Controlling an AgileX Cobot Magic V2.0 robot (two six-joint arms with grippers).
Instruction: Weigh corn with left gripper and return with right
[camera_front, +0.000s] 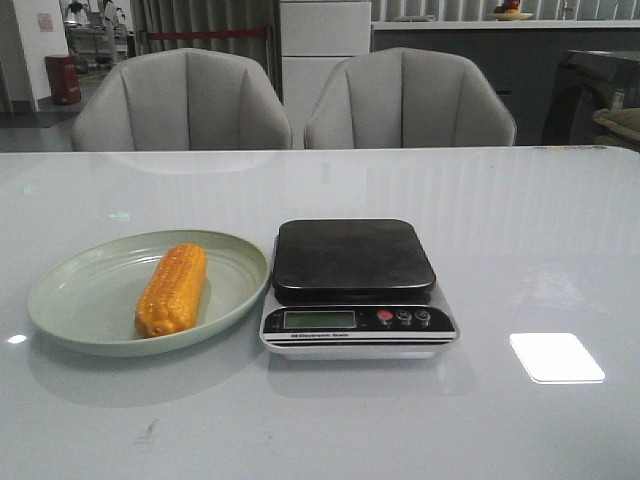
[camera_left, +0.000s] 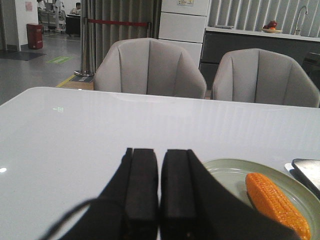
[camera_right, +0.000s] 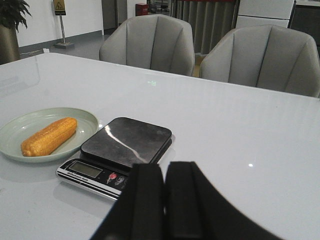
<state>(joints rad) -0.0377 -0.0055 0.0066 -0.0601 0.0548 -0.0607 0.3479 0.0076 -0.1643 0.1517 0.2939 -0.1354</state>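
Pale green and shallow, the plate sits toward the left of the tabletop, and on it lies the corn, lengthwise from near edge to far, slightly slanted, its whole length resting inside the rim. We judge the cob to be stiff and fairly light, with a bumpy kerneled skin that should give fingers some purchase, though its round body could roll or slip if pinched off-centre; a hold across the thick middle, fingers on either flank, looks safest to us. Just right of the plate stands the scale, its dark platform bare and its display and buttons facing the near edge. With the corn on the plate and the scale bare, the scene fits equally a cob waiting to be weighed and one already weighed and put back, and we cannot tell which. In its wrist view our left gripper has its fingers pressed together, nothing between them, hanging above the table short of the plate with the corn ahead and to one side. Our right gripper is likewise pressed together and holds nothing, poised above the table with the scale beyond its tips and touching neither it nor the plate.
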